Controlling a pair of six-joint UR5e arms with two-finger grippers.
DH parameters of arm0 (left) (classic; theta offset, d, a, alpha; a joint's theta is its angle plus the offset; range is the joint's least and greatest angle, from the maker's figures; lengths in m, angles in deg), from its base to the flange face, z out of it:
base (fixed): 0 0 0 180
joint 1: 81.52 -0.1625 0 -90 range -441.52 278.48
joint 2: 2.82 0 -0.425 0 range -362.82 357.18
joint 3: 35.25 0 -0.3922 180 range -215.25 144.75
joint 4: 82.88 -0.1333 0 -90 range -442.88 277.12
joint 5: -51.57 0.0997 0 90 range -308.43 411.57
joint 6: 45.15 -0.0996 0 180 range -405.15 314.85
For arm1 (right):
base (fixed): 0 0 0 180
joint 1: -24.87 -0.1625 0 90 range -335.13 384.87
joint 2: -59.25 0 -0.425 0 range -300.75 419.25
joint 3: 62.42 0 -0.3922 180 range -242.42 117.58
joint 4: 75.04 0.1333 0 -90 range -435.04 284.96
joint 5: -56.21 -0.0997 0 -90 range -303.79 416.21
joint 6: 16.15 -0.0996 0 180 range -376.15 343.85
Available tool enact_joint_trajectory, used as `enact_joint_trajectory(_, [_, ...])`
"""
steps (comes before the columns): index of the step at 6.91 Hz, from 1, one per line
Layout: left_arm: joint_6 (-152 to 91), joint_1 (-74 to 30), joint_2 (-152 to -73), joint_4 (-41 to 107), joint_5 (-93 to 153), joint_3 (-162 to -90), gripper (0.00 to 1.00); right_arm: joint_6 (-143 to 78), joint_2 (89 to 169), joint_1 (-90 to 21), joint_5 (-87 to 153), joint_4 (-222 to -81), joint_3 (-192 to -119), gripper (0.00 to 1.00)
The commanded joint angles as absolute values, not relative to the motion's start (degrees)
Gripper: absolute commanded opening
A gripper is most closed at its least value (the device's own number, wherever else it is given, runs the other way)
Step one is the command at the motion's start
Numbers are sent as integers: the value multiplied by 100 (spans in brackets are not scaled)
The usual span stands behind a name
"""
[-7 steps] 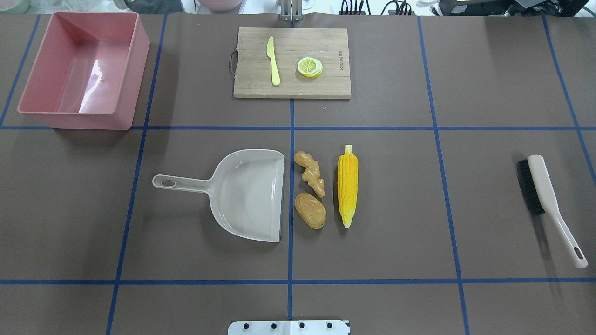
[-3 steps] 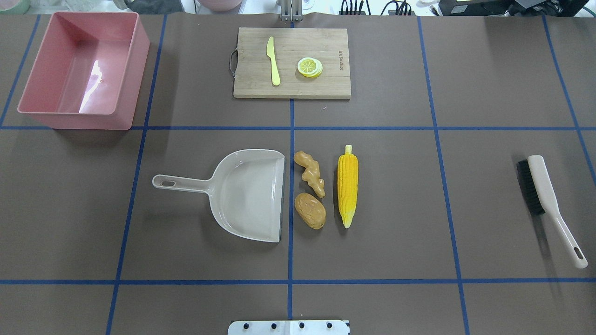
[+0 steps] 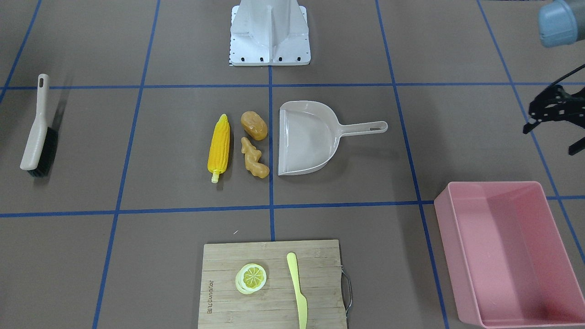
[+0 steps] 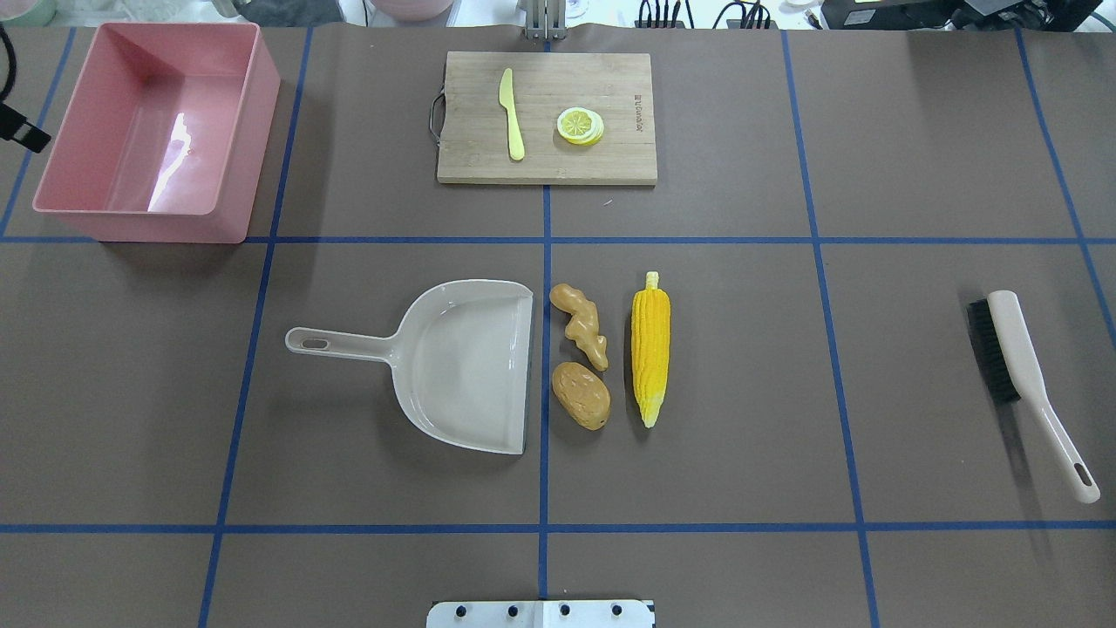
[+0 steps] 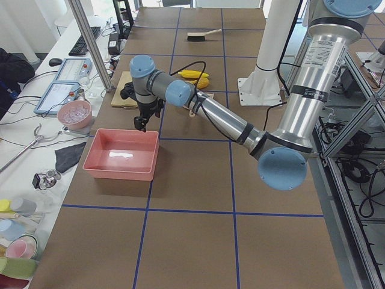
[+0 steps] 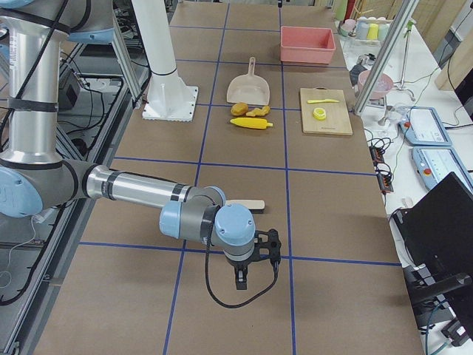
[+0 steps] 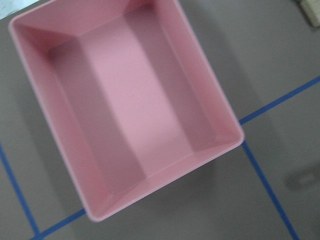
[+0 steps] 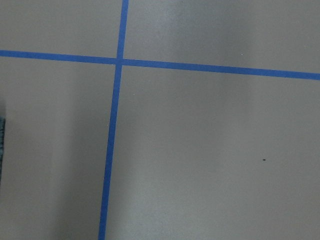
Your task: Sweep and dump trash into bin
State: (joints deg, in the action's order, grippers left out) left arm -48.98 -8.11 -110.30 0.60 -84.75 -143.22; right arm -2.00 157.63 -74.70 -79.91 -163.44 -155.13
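Observation:
The trash lies mid-table in a cluster: a yellow corn cob (image 4: 651,349), a brown potato (image 4: 581,395) and a tan ginger root (image 4: 582,324). All three lie just right of the beige dustpan's (image 4: 471,366) open mouth. The empty pink bin (image 4: 261,131) stands at the far left corner. My left gripper (image 3: 548,141) hangs above the table beside the bin, open and empty; its wrist view looks down into the bin (image 7: 130,110). My right gripper (image 6: 247,279) hovers low near the brush (image 4: 1020,366); it is open.
A wooden cutting board (image 4: 610,87) at the far middle holds a pale yellow knife (image 4: 511,113) and a lemon slice (image 4: 580,125). The robot's base plate (image 4: 540,613) is at the near edge. Blue tape lines grid the brown table.
A part of my left gripper has come into the overhead view at the left edge, beside the bin. The trash, dustpan and brush have not moved.

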Motion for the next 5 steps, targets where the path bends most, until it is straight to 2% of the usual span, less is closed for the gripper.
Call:
enact_joint_trajectory(1, [-4963, -1356, -11136, 462, -8423, -14853, 99, -235, 15725, -7436, -8028, -16346, -15287, 100])
enact_joint_trajectory(3, [-4963, -1751, -11101, 1090, -8431, -14880, 99, -244, 15603, -7216, -7976, -16337, -15233, 100])
enact_joint_trajectory(5, [-5016, -2077, -11101, 1492, -8092, -15002, 99, -261, 15349, -7146, -8002, -16328, -14735, 100])
